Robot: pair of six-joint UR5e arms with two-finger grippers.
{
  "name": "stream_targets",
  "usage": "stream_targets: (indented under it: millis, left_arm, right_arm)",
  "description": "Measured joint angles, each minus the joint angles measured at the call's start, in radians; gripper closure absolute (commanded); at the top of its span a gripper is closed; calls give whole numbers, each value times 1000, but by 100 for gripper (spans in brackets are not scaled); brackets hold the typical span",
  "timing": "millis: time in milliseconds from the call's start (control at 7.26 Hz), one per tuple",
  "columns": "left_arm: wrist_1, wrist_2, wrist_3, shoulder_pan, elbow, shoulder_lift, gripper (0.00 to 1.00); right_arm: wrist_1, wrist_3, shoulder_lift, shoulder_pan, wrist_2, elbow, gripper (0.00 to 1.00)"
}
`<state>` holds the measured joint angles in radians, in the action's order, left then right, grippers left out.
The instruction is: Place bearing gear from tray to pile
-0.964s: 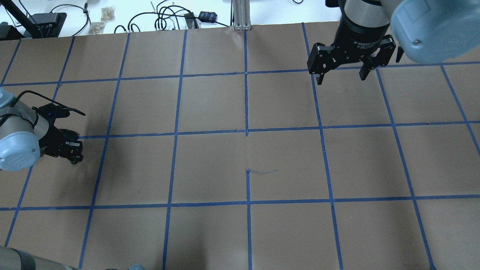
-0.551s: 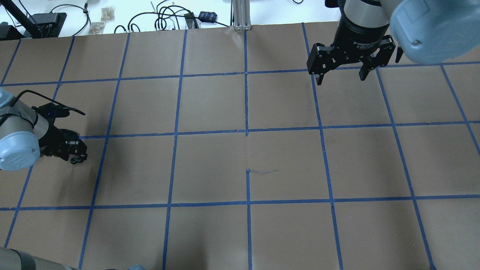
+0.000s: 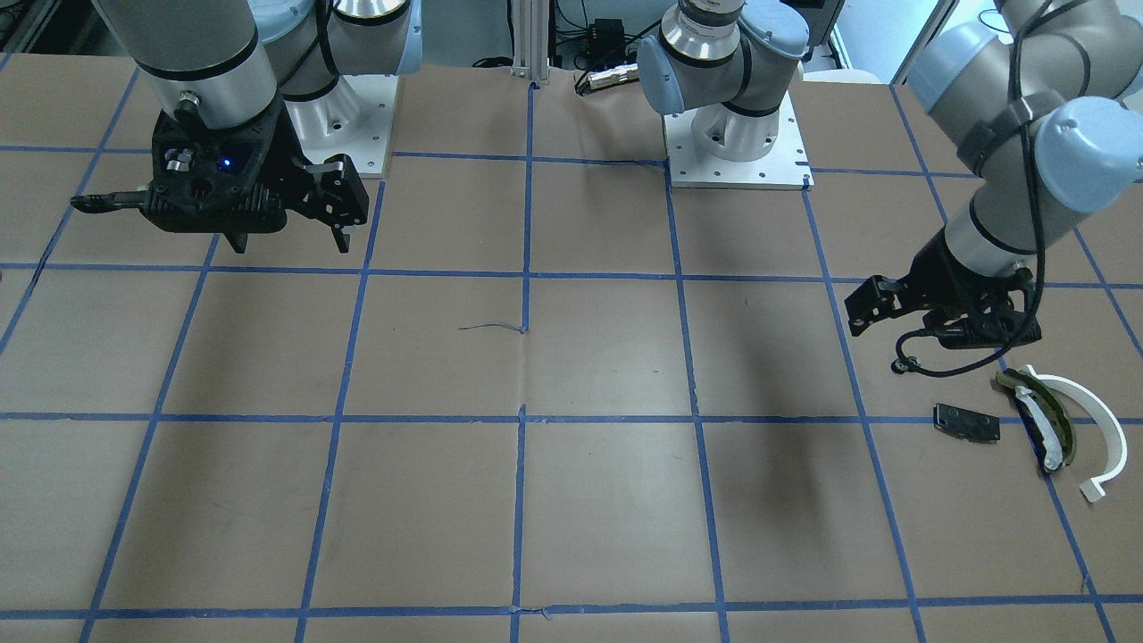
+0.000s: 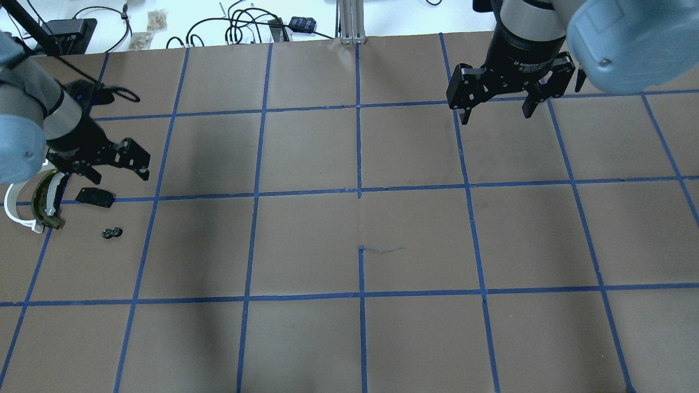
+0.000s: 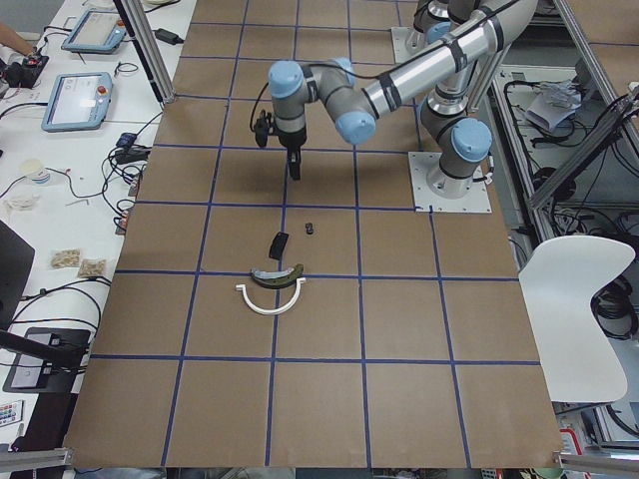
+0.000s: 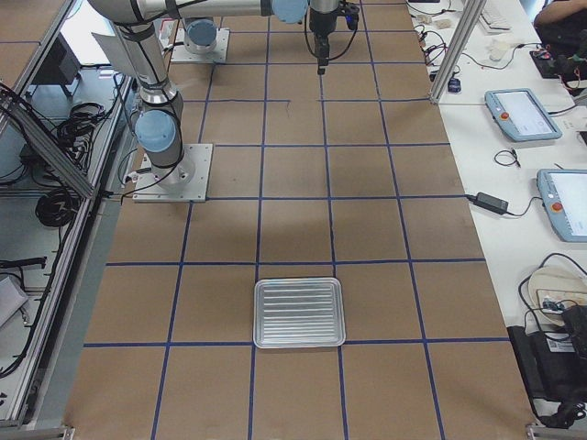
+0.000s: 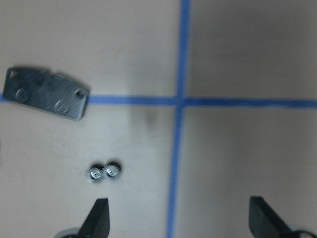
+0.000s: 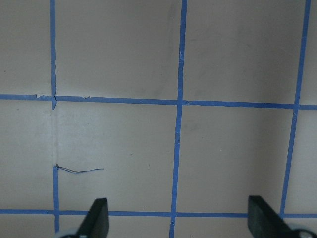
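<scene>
The bearing gear (image 4: 112,233), a small black twin-wheel part, lies on the brown paper; it also shows in the left wrist view (image 7: 105,172) and the front view (image 3: 904,366). Beside it is the pile: a flat black plate (image 4: 95,197), a dark olive curved piece with white padding (image 4: 41,203) and a white half-ring (image 4: 10,207). My left gripper (image 4: 121,176) is open and empty, raised above the table just beyond the gear. My right gripper (image 4: 497,114) is open and empty, high over the far right of the table. The silver tray (image 6: 299,313) lies at the table's right end.
The table (image 4: 360,240) is brown paper with a blue tape grid. Cables and small boxes (image 4: 246,24) lie past the far edge. The arm bases (image 3: 737,134) stand at the robot's side. A white chair (image 5: 579,299) stands off the table.
My left gripper was low over the gear's spot, opened, then rose and drew back toward the far side. The gear now lies free and the pile is uncovered. The right arm barely moved.
</scene>
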<state>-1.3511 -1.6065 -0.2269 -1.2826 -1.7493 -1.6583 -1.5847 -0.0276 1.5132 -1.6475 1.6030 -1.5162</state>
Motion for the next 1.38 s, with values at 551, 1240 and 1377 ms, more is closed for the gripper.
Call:
stream_targets:
  millis: [551,1240,1377]
  left_arm:
    - [-329,-1,264,-292,242,76,0]
    - [-193,12,272,-277,207,116,0]
    - [-190,15,272,-274,204,125,0]
  right_arm:
    - [0,0,1,1,1,-1,0]
    - [0,0,0,0,0,-2,0]
    - [0,-1,-1,0,0,-2,0]
